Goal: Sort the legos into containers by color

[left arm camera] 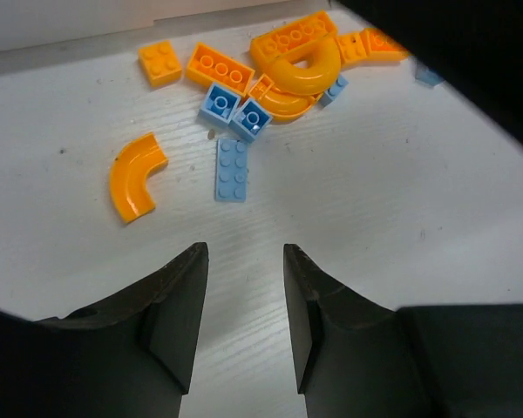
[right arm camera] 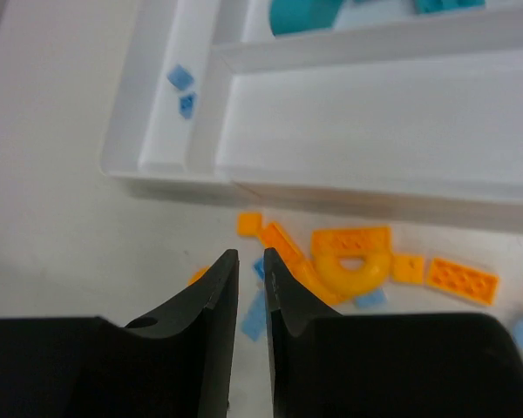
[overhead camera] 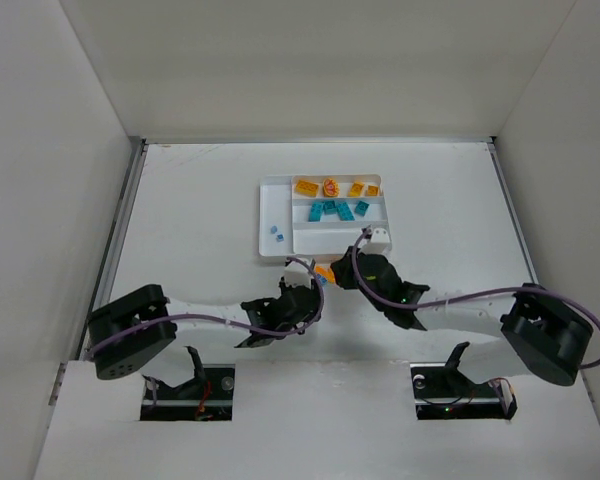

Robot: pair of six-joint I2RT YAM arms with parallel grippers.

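Note:
Loose legos lie in a pile (overhead camera: 325, 272) on the table just in front of the white tray (overhead camera: 270, 250). In the left wrist view I see a light blue flat brick (left arm camera: 231, 170), two small light blue bricks (left arm camera: 235, 113), an orange curved bit (left arm camera: 135, 174) and an orange heap (left arm camera: 296, 61). My left gripper (left arm camera: 244, 248) is open and empty, just short of the flat brick. My right gripper (right arm camera: 251, 255) hovers above the pile, empty, its jaws only a narrow gap apart. The orange heap (right arm camera: 353, 257) shows below it.
The tray's narrow side section holds two light blue bits (right arm camera: 181, 83). One long section holds teal bricks (overhead camera: 335, 209), the far one orange and yellow bricks (overhead camera: 330, 187). The nearest long section (right arm camera: 375, 113) shows bare. The tray's front wall (right arm camera: 170, 174) stands right behind the pile.

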